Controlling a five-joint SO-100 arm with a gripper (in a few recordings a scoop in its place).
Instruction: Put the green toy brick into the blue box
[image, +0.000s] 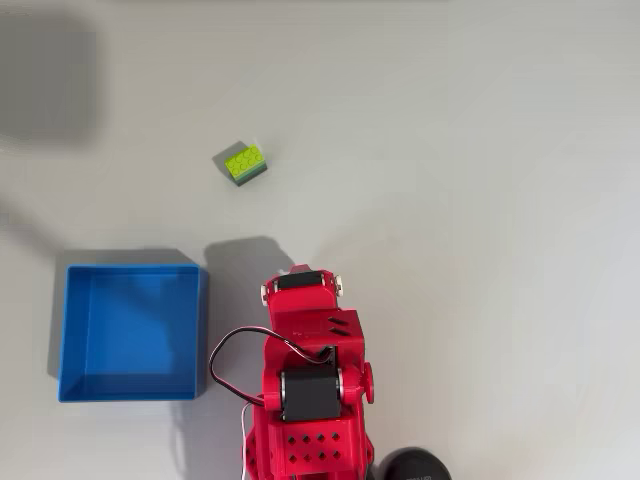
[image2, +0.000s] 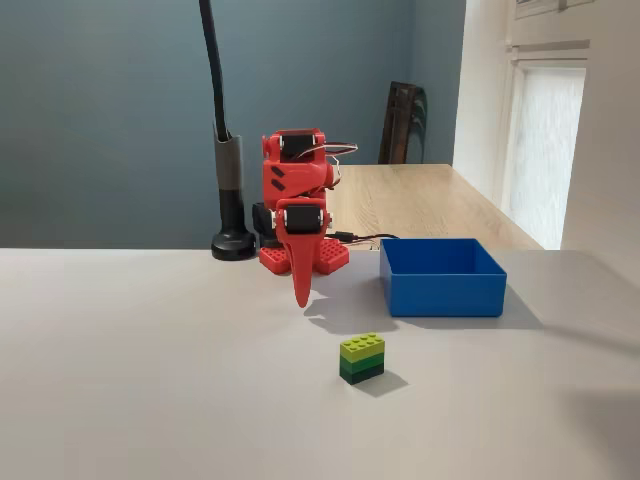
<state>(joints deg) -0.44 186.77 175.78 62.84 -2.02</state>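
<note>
Your hand (image2: 301, 297) hangs pinched closed, holding nothing
Overhead, the brick (image: 245, 163) lies at 1 o'clock of the box (image: 131, 386), on the surface (image: 480, 150)

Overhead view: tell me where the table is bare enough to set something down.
The widest bare patch is the table's right half, right of the red arm. Another lies above the green toy brick. It is crowded at lower left, between the blue box and the arm.
</note>
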